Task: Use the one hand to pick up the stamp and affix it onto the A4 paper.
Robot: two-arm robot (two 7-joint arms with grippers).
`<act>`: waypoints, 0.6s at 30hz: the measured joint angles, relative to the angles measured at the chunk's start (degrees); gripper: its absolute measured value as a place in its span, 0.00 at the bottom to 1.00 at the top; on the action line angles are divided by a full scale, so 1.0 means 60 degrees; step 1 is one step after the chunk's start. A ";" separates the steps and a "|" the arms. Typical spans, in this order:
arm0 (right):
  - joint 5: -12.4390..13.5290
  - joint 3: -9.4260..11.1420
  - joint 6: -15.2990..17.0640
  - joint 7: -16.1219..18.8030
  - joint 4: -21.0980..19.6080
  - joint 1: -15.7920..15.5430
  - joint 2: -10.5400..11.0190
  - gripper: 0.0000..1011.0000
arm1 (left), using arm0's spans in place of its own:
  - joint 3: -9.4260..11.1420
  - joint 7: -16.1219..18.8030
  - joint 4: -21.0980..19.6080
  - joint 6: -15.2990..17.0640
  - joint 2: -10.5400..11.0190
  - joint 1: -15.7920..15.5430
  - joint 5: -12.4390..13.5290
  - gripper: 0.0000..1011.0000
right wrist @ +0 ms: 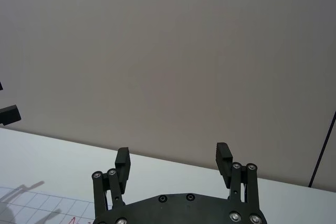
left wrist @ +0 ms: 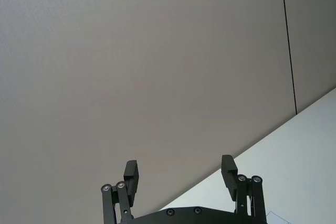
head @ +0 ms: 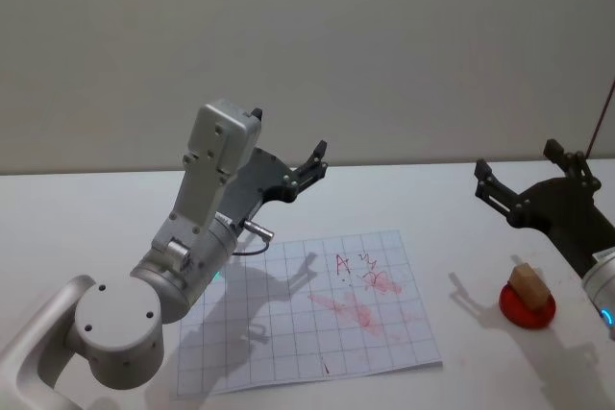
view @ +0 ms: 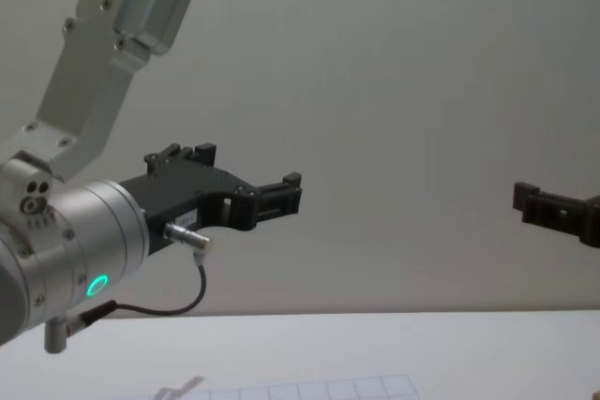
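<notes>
The stamp (head: 527,293), a small wooden block on a round red base, stands on the white table at the right, off the sheet. The A4 paper (head: 384,345) lies flat in the middle, gridded, with red marks and smears (head: 357,306) on it. My left gripper (head: 315,165) hovers open above the sheet's far left side, holding nothing. My right gripper (head: 519,168) hangs open in the air behind and above the stamp, also with nothing in it. Both wrist views show open fingers, the left gripper (left wrist: 179,166) and the right gripper (right wrist: 173,155) each facing the wall.
A plain grey wall stands behind the table (head: 86,208). A thin dark cable (head: 603,112) runs down at the far right. In the chest view both the left gripper (view: 286,192) and the right gripper (view: 536,201) are well above the tabletop.
</notes>
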 joint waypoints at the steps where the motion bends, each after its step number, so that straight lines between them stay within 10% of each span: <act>1: 0.0000 0.0000 -0.0001 0.0000 0.0000 0.0000 0.0000 0.99 | 0.0000 0.0000 0.0000 0.0000 0.0000 0.0000 0.0000 0.99; 18: 0.0000 0.0001 -0.0001 0.0000 0.0000 0.0000 0.0000 0.99 | 0.0000 0.0000 -0.0001 0.0000 0.0000 0.0000 0.0000 0.99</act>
